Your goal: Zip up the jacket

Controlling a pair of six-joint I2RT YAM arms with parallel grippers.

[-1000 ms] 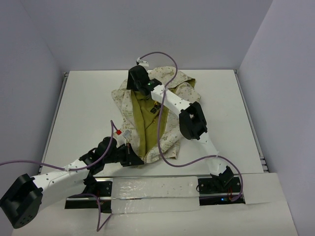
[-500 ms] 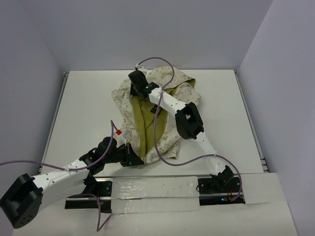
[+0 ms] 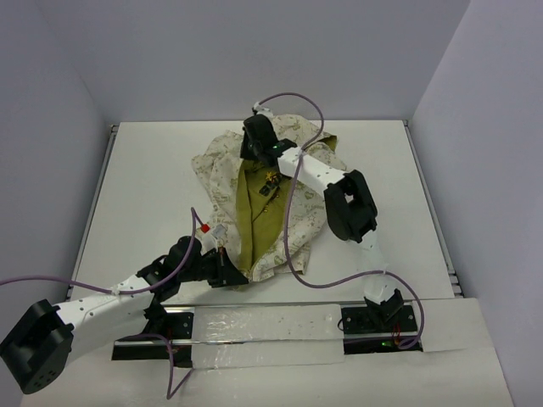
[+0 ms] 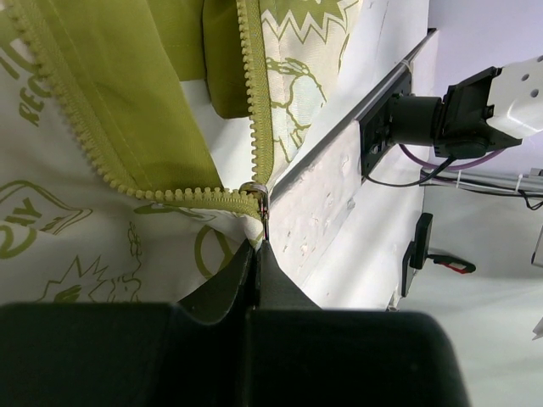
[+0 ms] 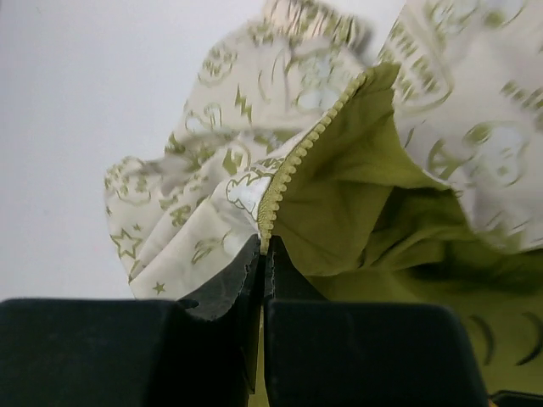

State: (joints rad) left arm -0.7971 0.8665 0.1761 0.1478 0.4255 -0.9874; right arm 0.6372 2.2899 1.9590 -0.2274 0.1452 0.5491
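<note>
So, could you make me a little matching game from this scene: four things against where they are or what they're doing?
Things:
1. left gripper
2. right gripper
3. thin purple cable
4. plain olive-green lining

States:
A. draped across the small cream printed cloth jacket
B. shut on the jacket's zipper edge, at its far part
C. exposed between the open front panels
D. shut at the zipper's near bottom end, by the metal pull

Pairs: 1-D, 2-B, 3-A, 4-C.
</note>
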